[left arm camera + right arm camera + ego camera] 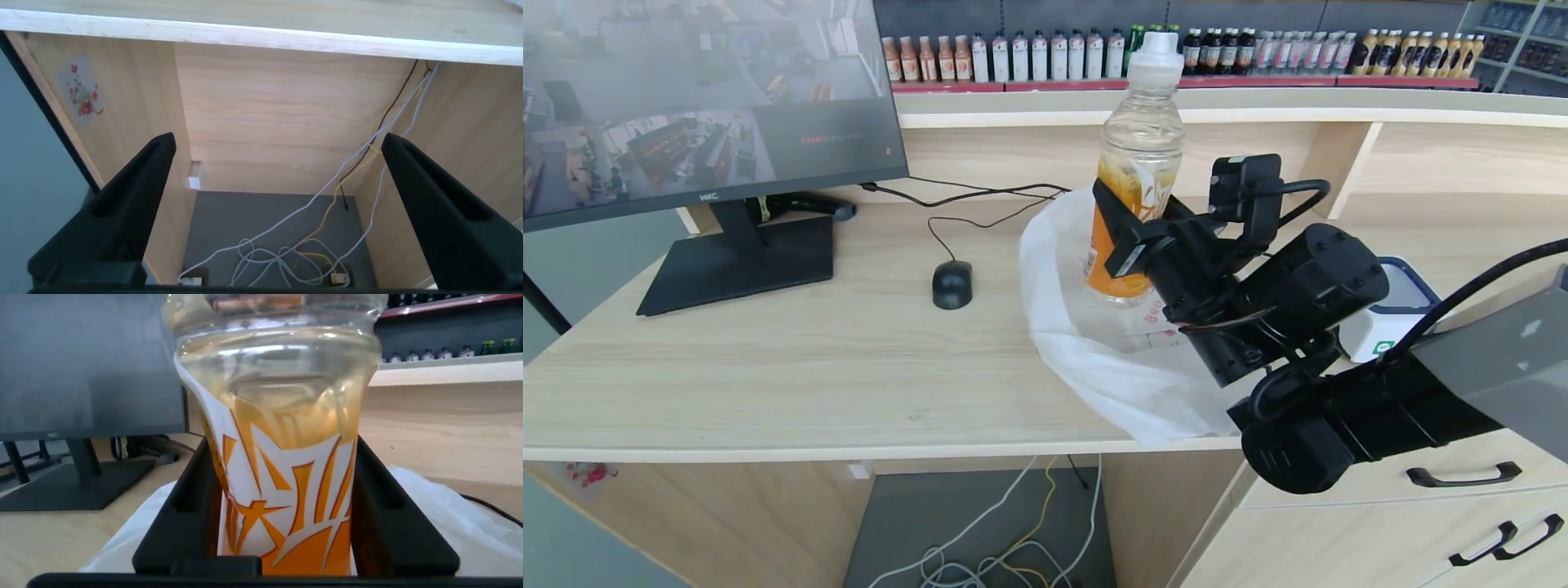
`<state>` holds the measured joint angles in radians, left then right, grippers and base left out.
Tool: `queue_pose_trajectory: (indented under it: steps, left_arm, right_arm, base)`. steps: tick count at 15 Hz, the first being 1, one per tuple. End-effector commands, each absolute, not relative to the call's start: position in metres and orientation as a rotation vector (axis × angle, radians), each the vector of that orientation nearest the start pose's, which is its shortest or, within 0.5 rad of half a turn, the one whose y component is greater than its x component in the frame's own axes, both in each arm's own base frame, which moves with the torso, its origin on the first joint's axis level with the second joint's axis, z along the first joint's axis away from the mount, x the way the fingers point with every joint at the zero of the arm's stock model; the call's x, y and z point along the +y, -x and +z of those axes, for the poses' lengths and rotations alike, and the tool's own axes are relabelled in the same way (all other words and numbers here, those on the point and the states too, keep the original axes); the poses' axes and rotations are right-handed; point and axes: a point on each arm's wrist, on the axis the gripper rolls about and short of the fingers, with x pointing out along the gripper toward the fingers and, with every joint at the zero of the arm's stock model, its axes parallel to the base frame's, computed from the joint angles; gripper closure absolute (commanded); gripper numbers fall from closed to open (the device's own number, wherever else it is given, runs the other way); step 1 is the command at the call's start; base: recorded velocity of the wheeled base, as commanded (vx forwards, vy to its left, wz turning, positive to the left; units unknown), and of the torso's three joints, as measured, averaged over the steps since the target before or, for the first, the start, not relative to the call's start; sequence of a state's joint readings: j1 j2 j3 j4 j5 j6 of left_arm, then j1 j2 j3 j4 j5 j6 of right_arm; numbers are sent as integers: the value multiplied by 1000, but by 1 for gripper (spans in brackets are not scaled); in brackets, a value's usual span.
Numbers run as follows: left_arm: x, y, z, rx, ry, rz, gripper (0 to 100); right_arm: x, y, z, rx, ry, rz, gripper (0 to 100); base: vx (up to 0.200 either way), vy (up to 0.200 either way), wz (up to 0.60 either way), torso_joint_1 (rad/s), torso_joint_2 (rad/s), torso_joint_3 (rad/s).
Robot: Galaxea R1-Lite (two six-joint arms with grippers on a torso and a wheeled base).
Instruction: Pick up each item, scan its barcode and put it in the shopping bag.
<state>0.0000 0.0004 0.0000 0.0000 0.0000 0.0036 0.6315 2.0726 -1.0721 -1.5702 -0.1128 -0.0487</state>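
A shop shelf lined with drinks [1054,57] runs behind a pale wooden desk [768,367], which carries a monitor [686,98] at its back left corner and a mouse [952,284] near the middle. Toward the right end, a limp white shopping bag [1094,359] lies slumped, its plastic spilling over the front edge. The right gripper [1127,233] is clamped around the orange label of a tall, part-filled bottle [1139,163], holding it upright with its base down at the bag; whether the base rests on anything cannot be made out. The left gripper [278,143] is held out in front of the desk at about table-top height with its fingers spread and nothing between them. The main risk is the release. The bag has no stiff walls, so a tall bottle let go upright would likely tip and could roll toward the front edge, where the overhanging plastic might slide off with it. The fingers could also snag the loose plastic when pulling back and drag the bag along. The scanner [1388,318] sits close behind the arm at the right edge, so a wide swing might knock it.
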Motion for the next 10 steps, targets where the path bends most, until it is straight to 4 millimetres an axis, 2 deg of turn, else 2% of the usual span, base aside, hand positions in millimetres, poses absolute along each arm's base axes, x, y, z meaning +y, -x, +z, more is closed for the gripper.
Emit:
queue_pose_trajectory:
  steps: [1,5,10]
  left_arm:
    - [0,23,75,0,-3,0,0]
    - [0,23,75,0,-3,0,0]
    - [0,23,75,0,-3,-2,0]
  right_arm:
    - [230,-321,200,-522,-151,488,100]
    - [230,-328,188,-493,-140,477,100]
    - [225,-334,184,-483,-133,462,100]
  base:
    - [0,0,0,0,0,0]
    - [0,0,0,0,0,0]
    - [0,0,0,0,0,0]
